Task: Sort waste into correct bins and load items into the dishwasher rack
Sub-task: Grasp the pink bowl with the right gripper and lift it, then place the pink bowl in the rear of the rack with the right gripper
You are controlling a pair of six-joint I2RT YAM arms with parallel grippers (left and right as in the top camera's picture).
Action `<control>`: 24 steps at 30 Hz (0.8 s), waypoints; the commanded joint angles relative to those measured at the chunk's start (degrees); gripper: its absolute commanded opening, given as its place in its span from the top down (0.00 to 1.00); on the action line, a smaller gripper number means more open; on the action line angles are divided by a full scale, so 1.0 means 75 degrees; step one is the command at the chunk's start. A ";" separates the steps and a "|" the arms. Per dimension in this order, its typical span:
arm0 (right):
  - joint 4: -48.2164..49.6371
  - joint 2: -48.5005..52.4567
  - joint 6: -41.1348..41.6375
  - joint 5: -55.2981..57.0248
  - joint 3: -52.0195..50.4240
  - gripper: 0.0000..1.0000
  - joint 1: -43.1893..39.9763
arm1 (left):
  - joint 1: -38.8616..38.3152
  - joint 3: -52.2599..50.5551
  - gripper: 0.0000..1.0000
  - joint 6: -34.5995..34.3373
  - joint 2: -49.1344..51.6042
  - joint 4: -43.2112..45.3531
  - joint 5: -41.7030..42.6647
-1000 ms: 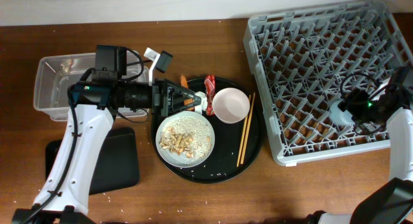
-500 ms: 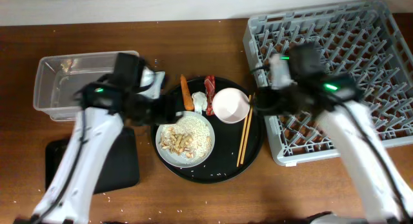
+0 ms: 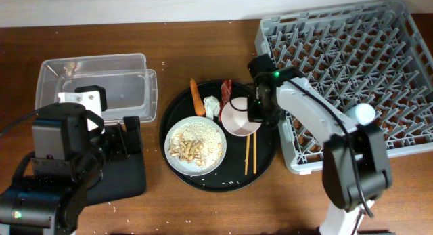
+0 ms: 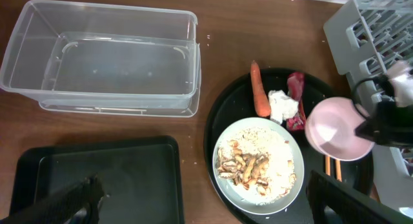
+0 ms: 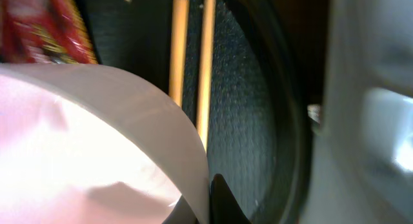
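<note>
My right gripper is shut on the right rim of the pale pink bowl, which sits on the round black tray. In the right wrist view the bowl wall is pinched between the fingers of the gripper. Wooden chopsticks lie just below the bowl. The grey plate holds rice and beige scraps. A carrot, a white tissue and a red wrapper lie above it. My left gripper hangs open and empty over the black rectangular tray.
The clear tub stands at the back left with the black rectangular tray in front of it. The grey dishwasher rack fills the right side, and a small pale cup stands in it beside my right arm.
My right arm came from the rack to the round tray and shut on the bowl's rim. My left arm drew back from the round tray to above the black rectangular tray. The chopsticks shifted slightly.
</note>
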 commanded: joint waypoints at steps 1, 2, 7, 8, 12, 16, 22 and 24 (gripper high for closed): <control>-0.0134 -0.0673 0.0038 0.0184 0.0029 0.96 -0.0035 | 0.0032 0.0061 0.01 -0.0044 -0.0023 -0.0012 -0.0111; -0.0315 -0.0866 -0.0134 0.0694 0.0032 0.96 -0.0038 | 0.0032 0.0061 0.01 -0.0044 -0.0023 -0.0012 -0.0111; 0.0481 -0.2897 -0.0140 0.7131 0.0664 0.96 -0.0755 | 0.0032 0.0061 0.01 -0.0044 -0.0023 -0.0015 -0.0111; 0.1172 -0.3013 -0.0449 0.7670 0.0664 0.96 -0.1107 | 0.0032 0.0061 0.00 -0.0044 -0.0023 -0.0015 -0.0114; 0.1851 -0.2136 -0.0766 0.7600 0.0662 0.96 -0.2396 | 0.0032 0.0061 0.01 -0.0044 -0.0023 -0.0017 -0.0111; 0.2404 -0.0332 -0.1687 0.8309 0.0662 0.96 -0.2699 | 0.0032 0.0061 0.01 -0.0044 -0.0023 -0.0023 -0.0114; 0.3124 0.0839 -0.2235 0.9608 0.0662 0.96 -0.2669 | 0.0032 0.0061 0.01 -0.0044 -0.0023 -0.0131 -0.0111; 0.3098 0.0898 -0.2235 0.9445 0.0662 0.96 -0.2320 | 0.0032 0.0061 0.01 -0.0044 -0.0023 -0.0137 -0.0114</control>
